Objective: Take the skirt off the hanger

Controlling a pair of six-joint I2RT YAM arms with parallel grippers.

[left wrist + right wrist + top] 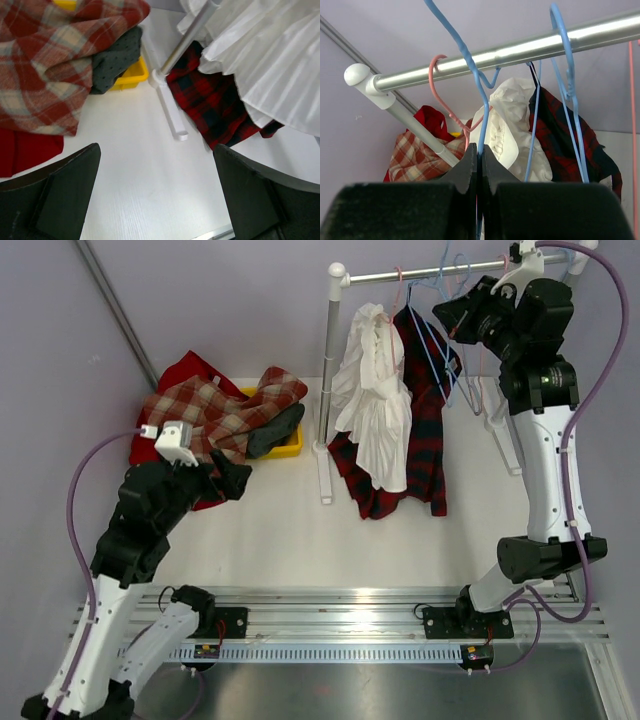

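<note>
**Right wrist view.** We see the right fingers (467, 167) pressed together, pinching the wire of a blue hanger (480, 125) that rises from between them toward the rail (520, 50) above. Beyond the fingertips the white skirt (512, 120) hangs below the rail, and the red-and-black plaid skirt (555, 135) hangs to its right.

**Left wrist view.** We see the left fingers (65, 185) spread wide over the counter (145, 165). Ahead of them and to the left lie a yellow bin (131, 77) and a checked cloth (45, 65).

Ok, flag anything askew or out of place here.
The blue hanger pinched in the right fingers slants across the rail instead of hanging straight. Clothes overflow the yellow bin.
</note>
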